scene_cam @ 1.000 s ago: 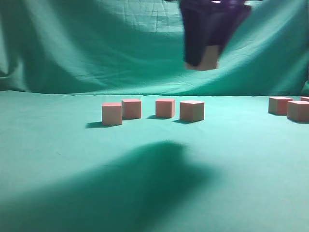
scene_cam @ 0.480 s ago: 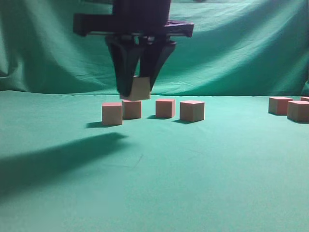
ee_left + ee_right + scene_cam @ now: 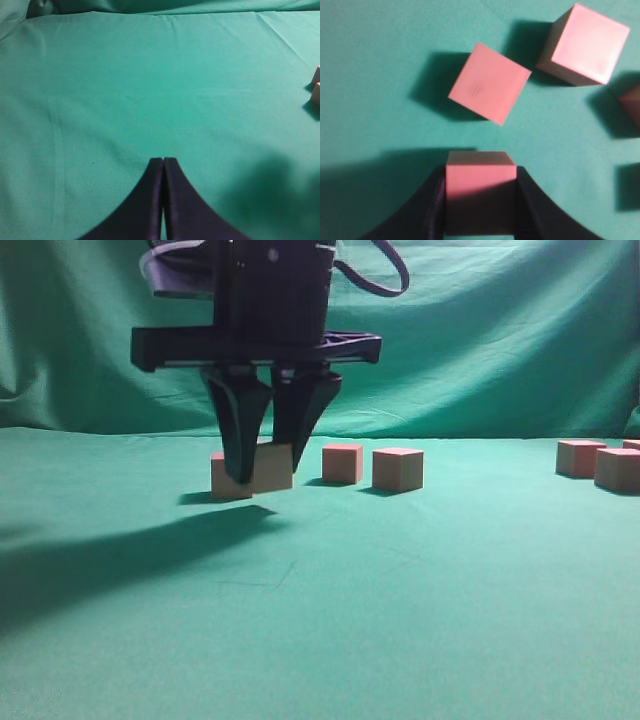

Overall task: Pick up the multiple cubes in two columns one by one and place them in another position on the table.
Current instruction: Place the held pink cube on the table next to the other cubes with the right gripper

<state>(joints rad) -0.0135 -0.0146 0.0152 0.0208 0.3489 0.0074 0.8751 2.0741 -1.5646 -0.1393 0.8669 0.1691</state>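
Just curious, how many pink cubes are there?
8 cubes: one in the right gripper; three visible on the table beside it, a fourth hidden behind the gripper in the exterior view; three at the far right. More may be out of view.

Closed left pincer (image 3: 163, 172) over the green table (image 3: 125, 90).

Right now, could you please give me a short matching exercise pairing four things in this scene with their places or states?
Things:
1. right hand
2. left hand
3. held cube
4. green table

States:
A. shut and empty
B. closed on a cube
C. covered in cloth, cubes standing on it
D. between two dark fingers

Pairs: 1-B, 2-A, 3-D, 4-C
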